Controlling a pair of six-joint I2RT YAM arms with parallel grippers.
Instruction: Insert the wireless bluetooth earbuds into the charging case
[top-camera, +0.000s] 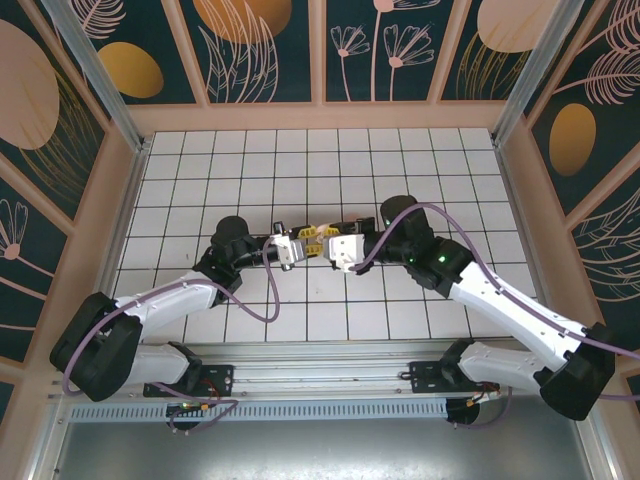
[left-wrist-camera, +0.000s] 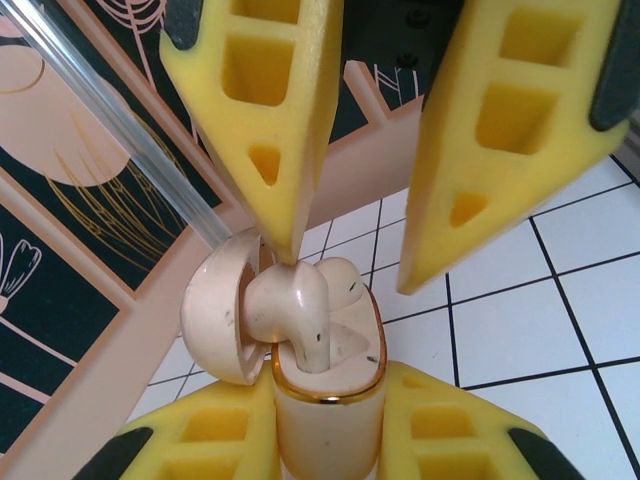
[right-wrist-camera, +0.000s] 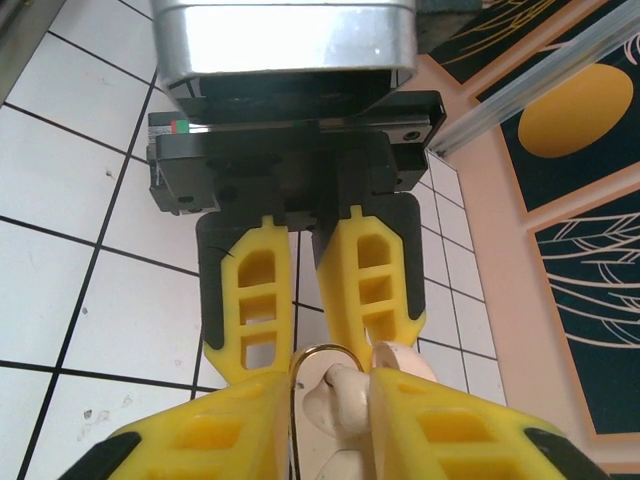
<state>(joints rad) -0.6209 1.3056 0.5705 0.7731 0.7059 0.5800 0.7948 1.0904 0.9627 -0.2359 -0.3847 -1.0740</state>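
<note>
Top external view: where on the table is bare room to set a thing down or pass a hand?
Free: the near middle tiles of the table between left arm and right arm, crossed by a purple cable; the far rows up to the back wall. Crowded: mid-table, where left tool and right tool meet at the charging case.

Charging case (left-wrist-camera: 330, 425) open, gold-rimmed, lid swung toward the back wall; 1 earbud (left-wrist-camera: 297, 312) upright in cavity, 2nd earbud (left-wrist-camera: 342, 278) just behind.

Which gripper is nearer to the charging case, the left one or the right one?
Left. The left gripper is shut on the body of the charging case. The right gripper is at its open mouth, fingers either side of an earbud standing in the case.
</note>
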